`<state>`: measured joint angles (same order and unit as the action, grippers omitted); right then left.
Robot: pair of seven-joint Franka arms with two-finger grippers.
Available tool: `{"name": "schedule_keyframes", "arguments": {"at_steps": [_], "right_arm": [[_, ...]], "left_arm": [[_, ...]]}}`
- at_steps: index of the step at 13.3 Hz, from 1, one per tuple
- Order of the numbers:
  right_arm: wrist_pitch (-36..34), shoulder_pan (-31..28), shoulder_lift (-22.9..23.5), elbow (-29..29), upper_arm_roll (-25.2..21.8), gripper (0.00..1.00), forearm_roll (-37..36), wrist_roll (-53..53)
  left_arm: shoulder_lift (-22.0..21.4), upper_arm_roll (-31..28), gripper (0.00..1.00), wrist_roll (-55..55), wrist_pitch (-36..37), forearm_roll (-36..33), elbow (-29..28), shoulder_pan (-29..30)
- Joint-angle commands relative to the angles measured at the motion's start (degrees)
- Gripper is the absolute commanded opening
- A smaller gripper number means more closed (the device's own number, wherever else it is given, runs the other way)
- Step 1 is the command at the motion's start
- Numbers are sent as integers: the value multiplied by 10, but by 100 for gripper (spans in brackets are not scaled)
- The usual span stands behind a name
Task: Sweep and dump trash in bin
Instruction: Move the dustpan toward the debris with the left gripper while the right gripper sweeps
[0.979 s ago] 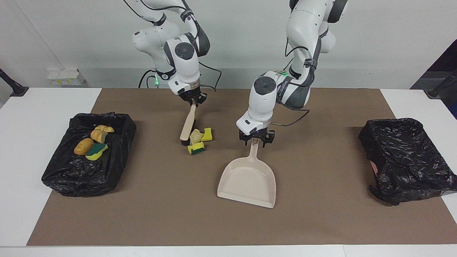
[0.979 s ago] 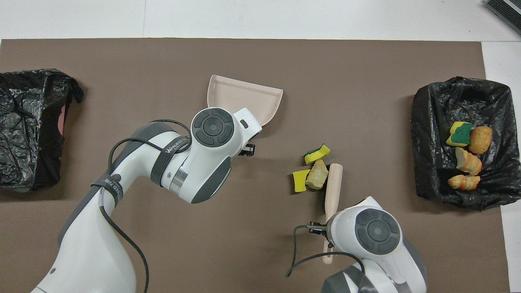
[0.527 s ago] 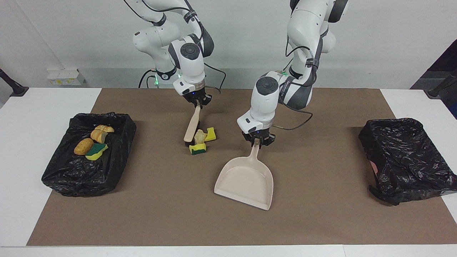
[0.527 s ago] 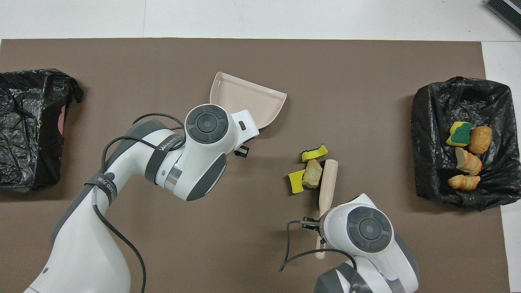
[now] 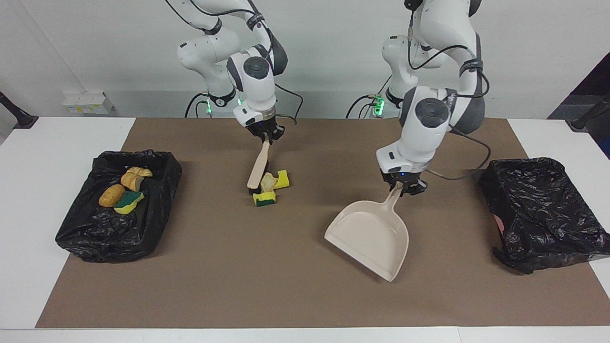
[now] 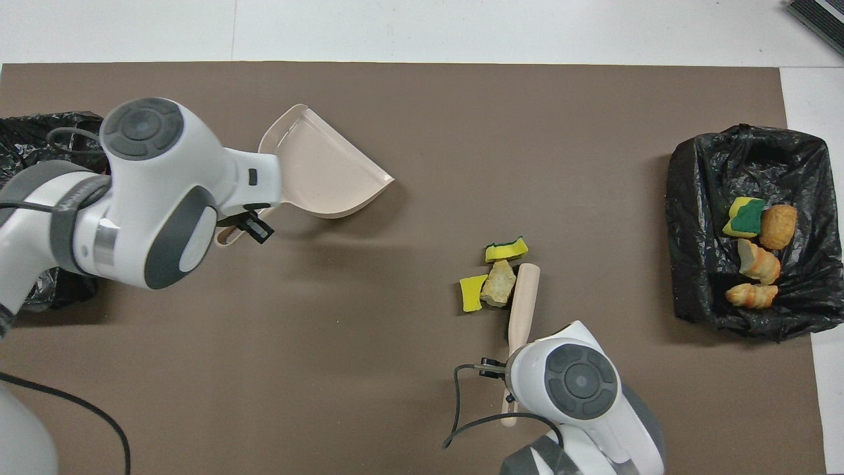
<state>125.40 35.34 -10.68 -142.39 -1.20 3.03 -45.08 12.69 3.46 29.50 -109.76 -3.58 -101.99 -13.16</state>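
Trash lies in two groups on the brown mat (image 5: pixel 238 286) that covers the white table (image 5: pixel 28 190). Three loose scraps (image 5: pixel 268 186) sit together mid-mat, toward the right arm's end: a yellow sponge piece with green backing (image 6: pixel 506 250), a plain-looking yellow sponge piece (image 6: pixel 473 293) and a tan bread-like chunk (image 6: pixel 498 288) between them. Four more scraps (image 5: pixel 123 189) rest in the black-bag-lined bin (image 5: pixel 157 209) at the right arm's end of the table: one green-backed sponge piece and three golden bread-like chunks.

The right gripper (image 5: pixel 266 135) is clenched on the handle of the beige wooden-handled brush (image 5: pixel 258 166), whose dark bristle end stands on the mat touching the loose scraps, on their side toward the filled bin. The handle leans up toward the robots.

The left gripper (image 5: pixel 404 186) grasps the handle of the beige plastic dustpan (image 5: pixel 371 233). The pan is tilted, its open mouth turned away from the robots, and it sits well apart from the loose scraps, between them and the second black-bag-lined bin (image 5: pixel 538 209) at the left arm's end of the table. Nothing shows inside the pan.
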Motion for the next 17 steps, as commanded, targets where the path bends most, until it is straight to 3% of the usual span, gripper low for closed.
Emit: {"name": "schedule_keyframes", "arguments": {"at_steps": [1, 3, 8, 10, 17], "right_arm": [[33, 29, 34, 10, 1, 0, 9, -35], [37, 32, 49, 24, 3, 0, 9, -54], [37, 32, 108, 92, 29, 0, 8, -55], [39, 46, 122, 118, 29, 0, 7, -39], [34, 37, 167, 192, 29, 0, 8, 128]], "left_arm": [[-32, 6, 0, 140, 20, -6, -41, 24], [-54, 6, 0, 207, 25, -9, -74, 17], [-132, 7, 0, 210, -33, -21, -209, -27], [-130, 6, 0, 211, -68, -21, -213, -27], [-144, 6, 0, 272, -89, -45, -243, -38]]}}
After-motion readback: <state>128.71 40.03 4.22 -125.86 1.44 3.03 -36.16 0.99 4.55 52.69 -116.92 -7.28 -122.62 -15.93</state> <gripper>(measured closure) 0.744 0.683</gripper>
